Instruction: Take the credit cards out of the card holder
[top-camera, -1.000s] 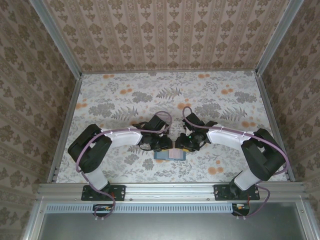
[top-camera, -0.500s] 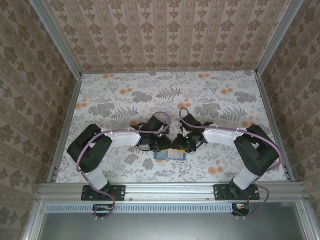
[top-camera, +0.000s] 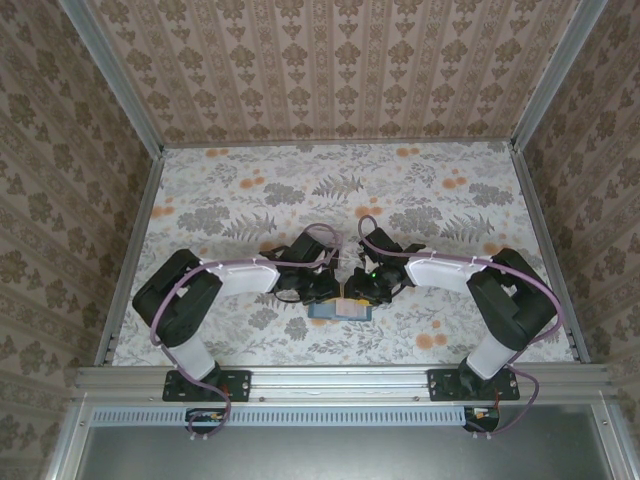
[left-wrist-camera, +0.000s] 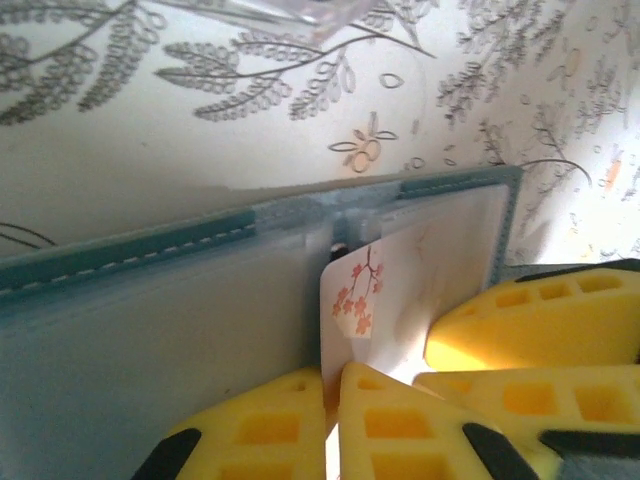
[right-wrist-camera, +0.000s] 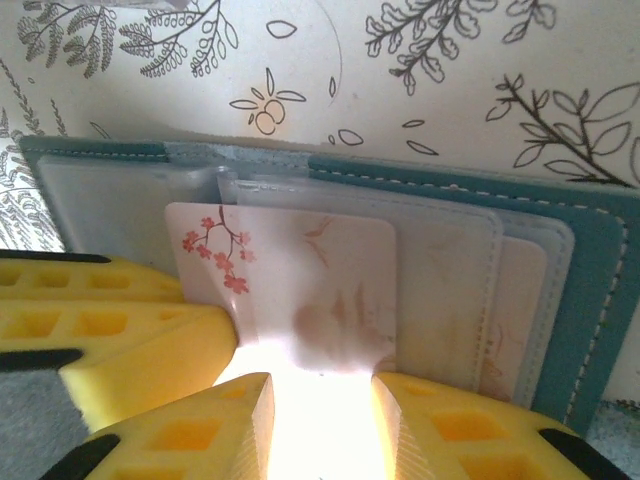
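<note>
In the top view the teal card holder (top-camera: 340, 312) lies open on the floral table (top-camera: 250, 200), low in the centre of the frame, close to the near edge of the table. Just beyond it the left gripper (top-camera: 326, 290) and the right gripper (top-camera: 361, 290) stand nose to nose over its far edge, so both arms are about equally near.

The right wrist view gives the relation that matters. A pink card (right-wrist-camera: 300, 265) with a cherry-blossom print lies flat on the right panel of the holder. Its long axis runs across the picture, and it stands out of the stacked pockets toward the left, toward the spine. The other cards (right-wrist-camera: 455, 290) sit deeper in the pockets at the right. The right fingers (right-wrist-camera: 470, 430) are a small way apart at the lower edge of the frame, over the near part of the pink card; glare hides the contact. A yellow finger of the left gripper reaches in from the left and meets the card's left edge.

The left wrist view shows what the other one does not. The left fingers (left-wrist-camera: 420, 420) are closed together, and their seam lies just at the card's left edge. Whether the card is really pinched there, I cannot tell. I judge that the next move is a pull toward the left of the picture, along the long axis, while the right fingers keep the holder down.
</note>
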